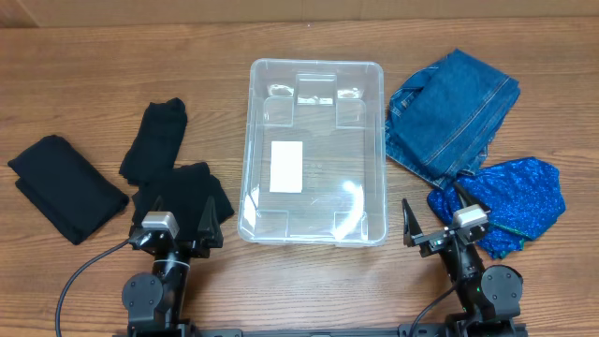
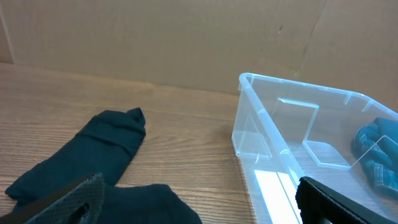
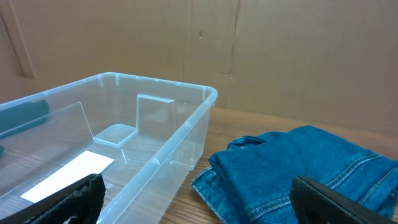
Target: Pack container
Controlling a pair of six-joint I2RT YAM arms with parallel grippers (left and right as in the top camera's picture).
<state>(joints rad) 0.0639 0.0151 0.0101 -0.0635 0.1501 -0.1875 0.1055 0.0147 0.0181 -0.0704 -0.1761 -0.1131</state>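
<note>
The container (image 1: 251, 140) is a clear plastic bin in the table's middle, with only a white label (image 1: 286, 166) on its bottom. It also shows in the left wrist view (image 2: 261, 118) and the right wrist view (image 3: 186, 127). Black garments lie left of it: one at far left (image 1: 65, 187), one upright (image 1: 157, 139), one near my left gripper (image 1: 182, 192). Folded blue jeans (image 1: 454, 110) and a shiny blue garment (image 1: 515, 201) lie to the right. My left gripper (image 1: 181, 225) is open and empty near the bin's front left corner. My right gripper (image 1: 435, 225) is open and empty by the front right corner.
A cardboard wall (image 2: 186, 37) stands behind the table. The wooden table (image 1: 299, 281) shows bare in front of the bin, between the two arm bases.
</note>
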